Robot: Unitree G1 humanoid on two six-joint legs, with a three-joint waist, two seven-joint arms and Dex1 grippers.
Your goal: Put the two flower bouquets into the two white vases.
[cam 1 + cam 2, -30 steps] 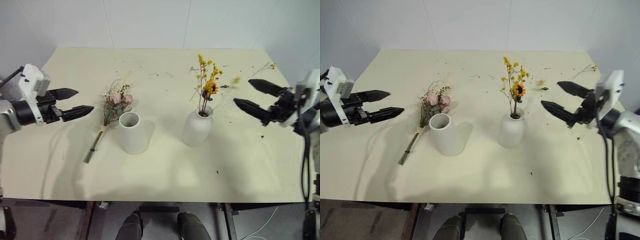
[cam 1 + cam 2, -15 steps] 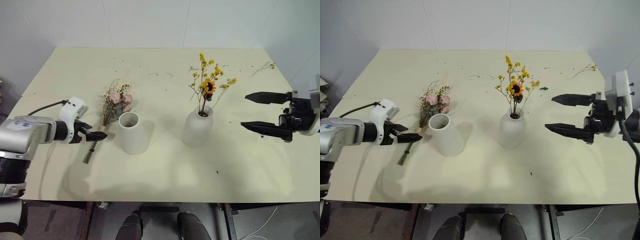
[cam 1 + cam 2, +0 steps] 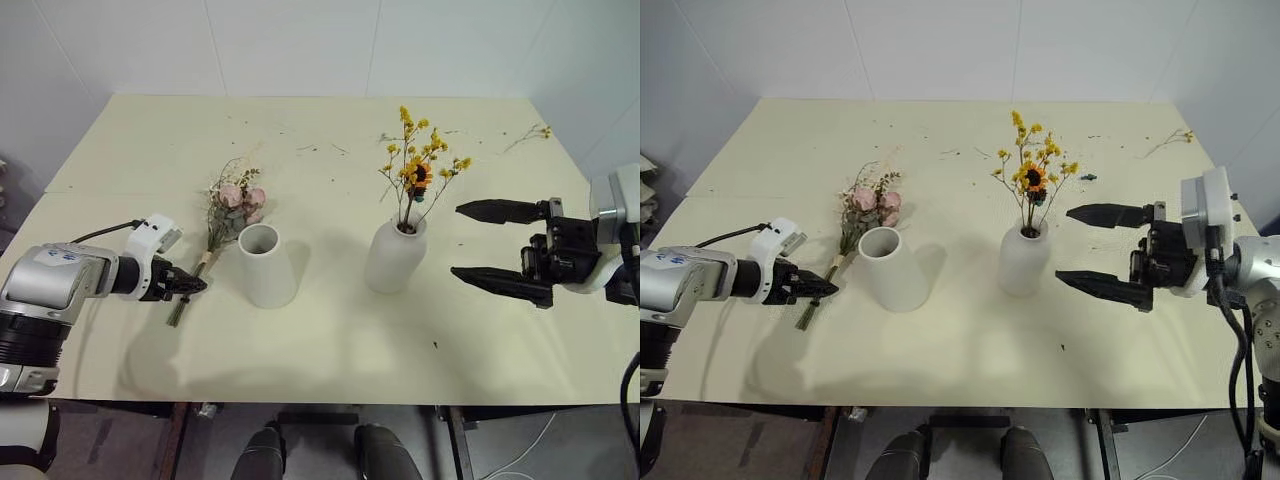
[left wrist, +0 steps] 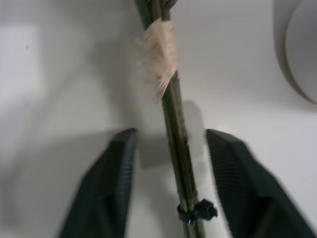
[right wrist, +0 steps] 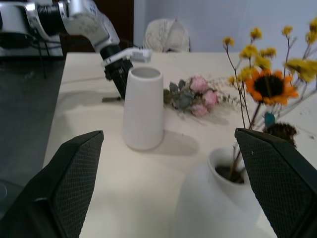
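Rose bouquet: pickup begun, second vase still empty.
Our left gripper (image 4: 171,191) has dropped to the rose bouquet (image 3: 232,208) stems left of the wide vase (image 3: 266,264), jaws astride, not clamped; our right gripper (image 3: 492,246) gapes beside the bottle vase (image 3: 394,256) holding yellow blossoms (image 3: 418,172).
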